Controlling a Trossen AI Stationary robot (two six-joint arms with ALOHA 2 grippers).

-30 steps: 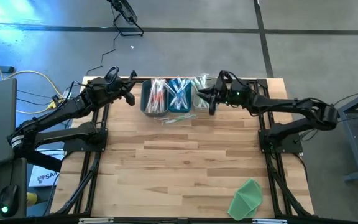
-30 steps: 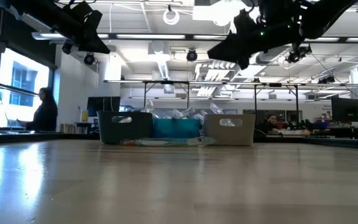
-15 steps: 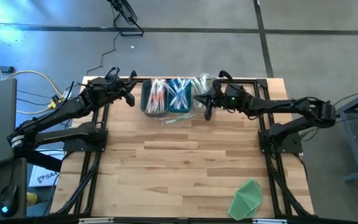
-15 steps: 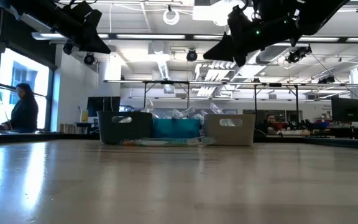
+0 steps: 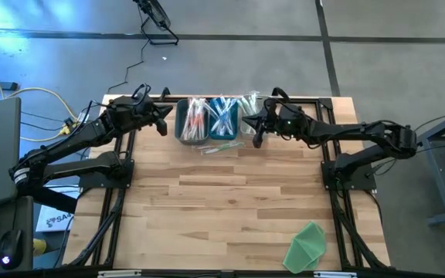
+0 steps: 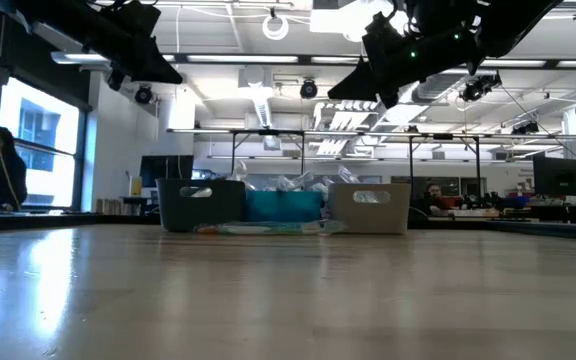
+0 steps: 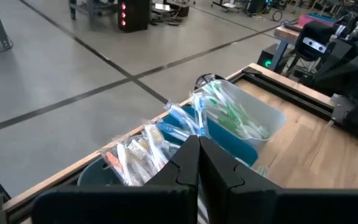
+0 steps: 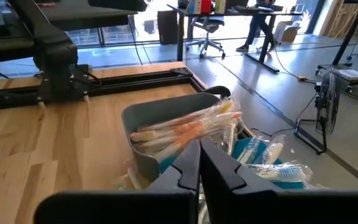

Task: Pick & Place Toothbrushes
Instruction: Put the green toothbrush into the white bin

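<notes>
Right gripper (image 5: 255, 140), fingers together and empty, hung beside the bins (image 5: 209, 121); left gripper (image 5: 163, 123) likewise; loose toothbrushes (image 5: 221, 147) risked being missed.

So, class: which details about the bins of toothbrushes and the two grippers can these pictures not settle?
- Toothbrushes, high view: too small to count.
- Bin contents, low view: hidden behind walls.
- Loose packets, low view: blurred.
- Right gripper, right wrist view: fingers cover the middle bin.
</notes>
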